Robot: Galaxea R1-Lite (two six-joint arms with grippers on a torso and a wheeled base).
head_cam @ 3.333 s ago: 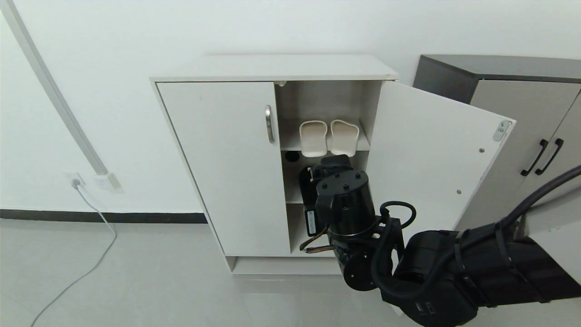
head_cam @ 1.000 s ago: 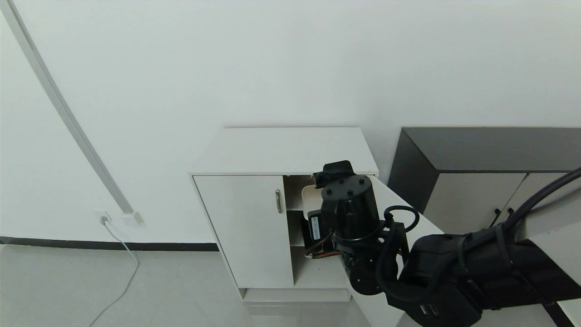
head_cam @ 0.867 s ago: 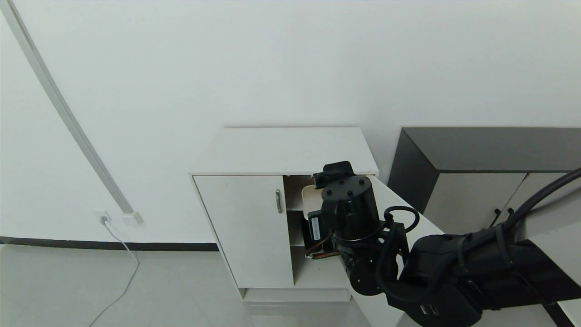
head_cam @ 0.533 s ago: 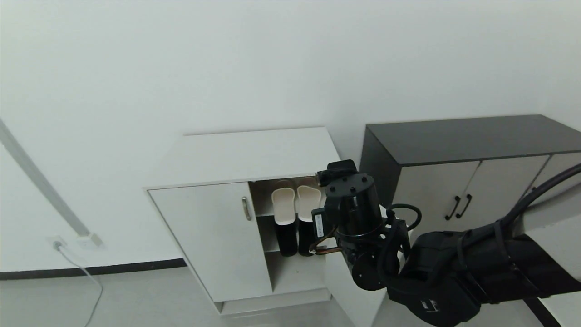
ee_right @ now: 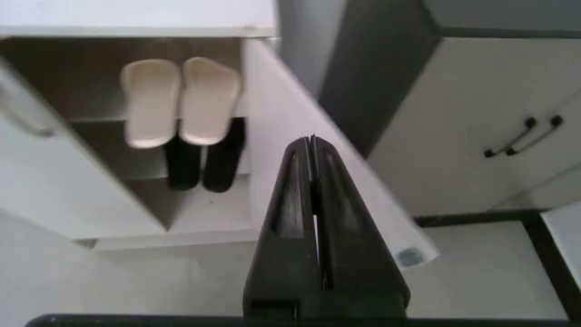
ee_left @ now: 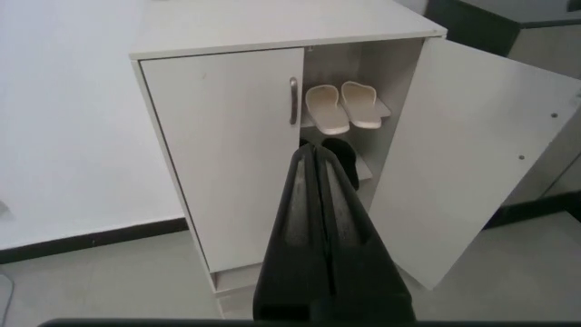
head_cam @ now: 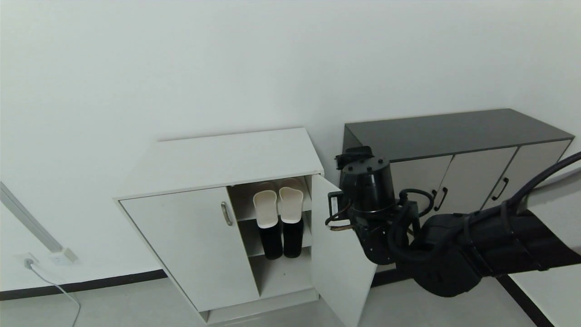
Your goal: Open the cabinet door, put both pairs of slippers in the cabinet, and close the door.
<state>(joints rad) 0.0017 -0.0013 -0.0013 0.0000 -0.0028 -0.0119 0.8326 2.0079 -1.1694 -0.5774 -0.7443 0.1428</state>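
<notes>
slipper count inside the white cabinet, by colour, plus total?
Cream slippers: 2
Black slippers: 2
Total: 4

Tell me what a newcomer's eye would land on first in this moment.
The white cabinet stands with its right door wide open. Inside, a pale pair of slippers sits directly above a black pair. The right gripper, shut and empty, is close by the open door, with a dark grey cabinet off to the right.
</notes>
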